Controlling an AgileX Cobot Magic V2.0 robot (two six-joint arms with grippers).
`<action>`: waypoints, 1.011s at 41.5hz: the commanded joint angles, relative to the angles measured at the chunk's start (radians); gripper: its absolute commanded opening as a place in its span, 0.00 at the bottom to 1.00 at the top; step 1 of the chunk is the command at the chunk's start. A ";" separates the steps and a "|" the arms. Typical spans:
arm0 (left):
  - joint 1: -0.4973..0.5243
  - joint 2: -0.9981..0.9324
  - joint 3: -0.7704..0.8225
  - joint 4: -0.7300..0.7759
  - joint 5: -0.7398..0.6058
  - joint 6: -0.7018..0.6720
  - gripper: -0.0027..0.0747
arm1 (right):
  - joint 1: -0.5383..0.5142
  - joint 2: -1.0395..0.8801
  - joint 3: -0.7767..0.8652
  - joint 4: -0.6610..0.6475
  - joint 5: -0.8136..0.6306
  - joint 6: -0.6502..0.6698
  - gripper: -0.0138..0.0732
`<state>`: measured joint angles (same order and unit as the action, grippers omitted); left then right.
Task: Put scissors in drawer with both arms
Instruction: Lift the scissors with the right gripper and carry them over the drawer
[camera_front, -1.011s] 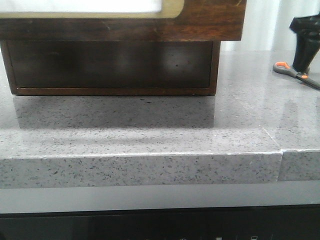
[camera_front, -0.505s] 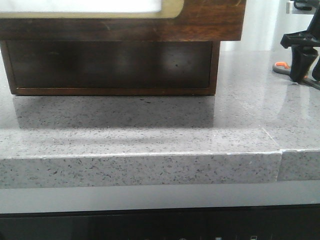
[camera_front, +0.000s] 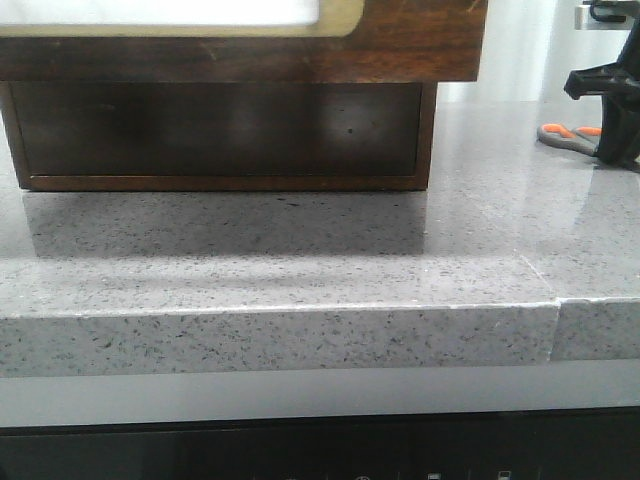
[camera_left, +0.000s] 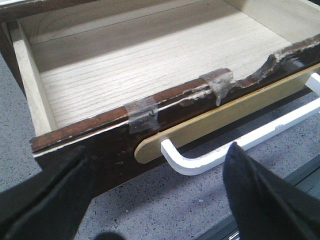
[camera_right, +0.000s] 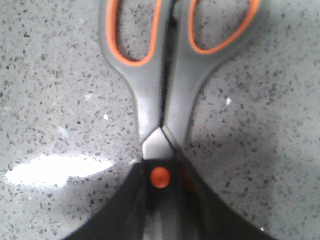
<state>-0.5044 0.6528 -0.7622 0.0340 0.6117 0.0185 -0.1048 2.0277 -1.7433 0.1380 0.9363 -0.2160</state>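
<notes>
The scissors (camera_right: 162, 95) lie on the speckled grey countertop (camera_front: 300, 260) at its far right, well apart from the drawer (camera_left: 150, 95); their blades are hidden beneath the right gripper (camera_right: 161, 200), whose fingers close around the orange pivot. The drawer stands pulled open, its pale wood interior bare. The left gripper (camera_left: 155, 200) is spread wide in front of the white handle (camera_left: 200, 160), touching nothing, its fingertips in view.

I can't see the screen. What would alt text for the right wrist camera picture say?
Small scissors with grey handles and orange-lined finger loops lie closed on a speckled grey stone counter, seen close from above. The right claw closes around them at the orange pivot screw, its dark fingers hiding the blades.
</notes>
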 joint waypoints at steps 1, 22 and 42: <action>-0.010 -0.001 -0.036 -0.002 -0.082 -0.013 0.71 | 0.000 -0.036 -0.021 0.003 -0.001 -0.010 0.22; -0.010 -0.001 -0.036 -0.002 -0.082 -0.013 0.71 | 0.000 -0.109 -0.022 0.011 -0.001 -0.010 0.21; -0.010 -0.001 -0.036 -0.002 -0.082 -0.013 0.71 | 0.001 -0.466 -0.025 0.059 -0.008 -0.010 0.21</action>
<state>-0.5044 0.6528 -0.7622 0.0340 0.6117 0.0185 -0.1045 1.6741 -1.7369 0.1593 0.9782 -0.2160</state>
